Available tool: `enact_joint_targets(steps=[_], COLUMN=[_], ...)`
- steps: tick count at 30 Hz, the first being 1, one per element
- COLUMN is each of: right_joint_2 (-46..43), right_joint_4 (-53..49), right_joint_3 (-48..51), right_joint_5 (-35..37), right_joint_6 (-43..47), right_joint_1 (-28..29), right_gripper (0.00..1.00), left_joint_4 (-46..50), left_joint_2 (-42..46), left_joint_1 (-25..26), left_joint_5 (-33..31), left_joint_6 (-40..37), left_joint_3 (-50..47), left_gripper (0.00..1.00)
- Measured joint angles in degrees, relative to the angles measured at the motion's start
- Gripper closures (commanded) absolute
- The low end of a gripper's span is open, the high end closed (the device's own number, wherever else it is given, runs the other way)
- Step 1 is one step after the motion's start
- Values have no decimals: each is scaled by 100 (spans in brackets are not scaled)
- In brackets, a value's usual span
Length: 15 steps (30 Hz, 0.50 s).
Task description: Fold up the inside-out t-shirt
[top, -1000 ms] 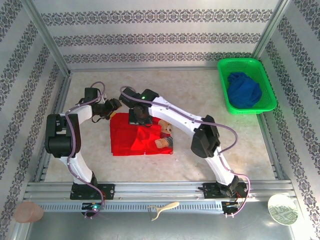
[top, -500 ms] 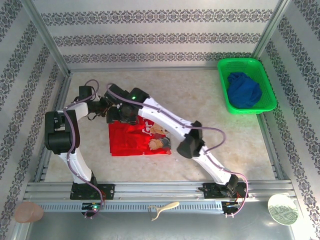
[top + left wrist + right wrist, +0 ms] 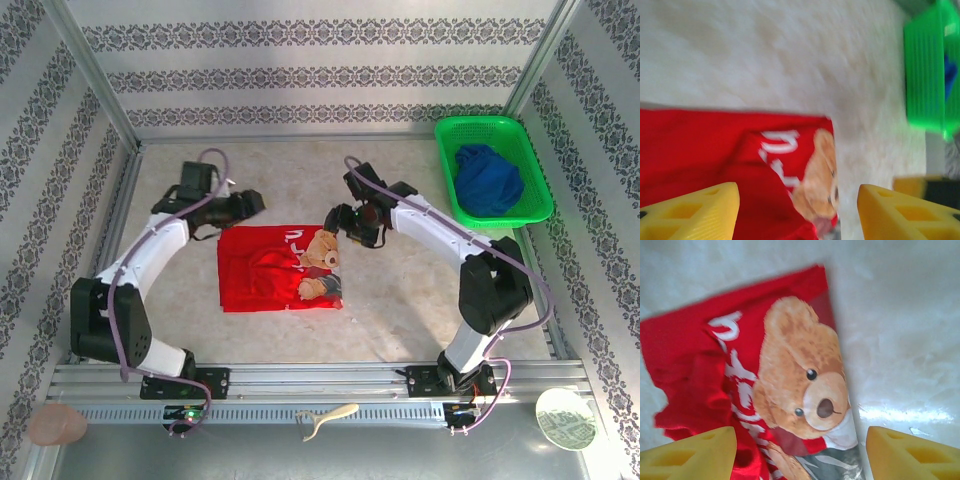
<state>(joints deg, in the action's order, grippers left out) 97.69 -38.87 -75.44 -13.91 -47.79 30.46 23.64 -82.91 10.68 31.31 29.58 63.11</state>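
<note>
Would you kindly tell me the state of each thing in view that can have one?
T-shirt: lying loose, partly folded, bear print showing.
Left end effector: open, empty.
Right end effector: open, empty.
Basket: upright, loaded.
Blue garment: bunched up inside the basket.

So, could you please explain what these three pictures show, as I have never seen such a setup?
These are two robot arms bolted at the near edge of a table. The wide picture comes from a fixed camera above and behind them; the other two come from a camera on each wrist, so the yellow shapes at the bottom are that arm's own fingers. On the table lies a red t-shirt, seemingly partly folded, its bear print showing. A green basket at the far right holds a blue garment. The left tool and right tool are both open near the shirt's far edge, holding nothing.
</note>
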Motion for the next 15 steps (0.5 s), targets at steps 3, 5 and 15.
enact_joint_targets(steps=[3, 5, 15], right_joint_2=[-15, -13, 428], right_joint_4=[293, 404, 861], right_joint_3=[400, 520, 501], right_joint_5=[-214, -291, -468], right_joint_6=[-22, -31, -186], right_joint_1=[-81, -186, -293], right_gripper=[31, 31, 29], left_joint_4=[354, 584, 723], left_joint_2=[153, 181, -13], left_joint_1=[922, 1436, 2562], left_joint_5=[-632, -1117, -2785], left_joint_6=[-382, -621, -1725], left_joint_3=[-59, -87, -214], left_gripper=[35, 34, 28])
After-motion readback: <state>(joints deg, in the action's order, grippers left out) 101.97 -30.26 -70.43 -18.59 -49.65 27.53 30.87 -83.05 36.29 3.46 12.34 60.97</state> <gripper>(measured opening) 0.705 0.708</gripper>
